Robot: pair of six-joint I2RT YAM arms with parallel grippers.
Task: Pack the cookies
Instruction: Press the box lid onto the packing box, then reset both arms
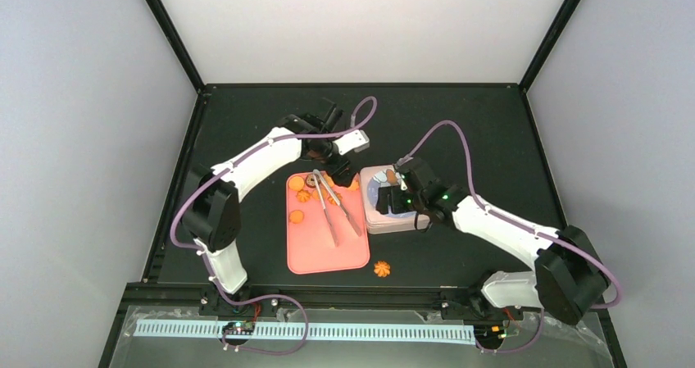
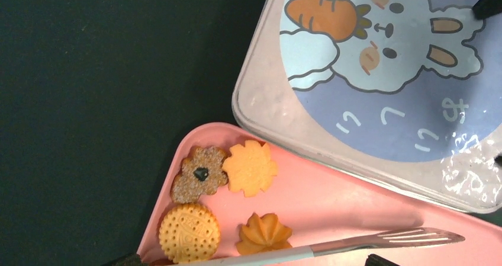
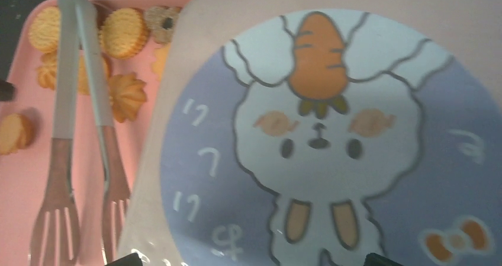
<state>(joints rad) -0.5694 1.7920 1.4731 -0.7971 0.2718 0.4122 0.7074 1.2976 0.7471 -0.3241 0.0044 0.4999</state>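
Top external view: the left gripper (image 1: 334, 171) hung over the far end of a pink tray (image 1: 328, 257), its fingers spread wide and holding nothing. Directly beneath those fingers lay the cookies (image 1: 300, 196), a small cluster on the tray; the left wrist view showed a brown flower cookie (image 2: 199, 174), a flat orange flower (image 2: 250, 168), a golden round (image 2: 189, 232) and a swirl (image 2: 264, 232). Metal tongs (image 1: 336, 212) rested on the tray just beside them, ungripped. A lone cookie (image 1: 382, 269) sat on the table (image 1: 459, 130), off the tray and well apart from both sets of fingers. To the right, touching the tray's edge, stood a tin (image 1: 385, 225) with its rabbit-printed lid (image 3: 319, 135) lying on top, so its contents could not be seen. The right gripper (image 1: 400, 200) hovered above that lid, fingers wide apart and empty. Judging from this, packing looked barely begun or unfinished: every visible cookie was outside the tin, and the lid would probably have to come off before any went in.
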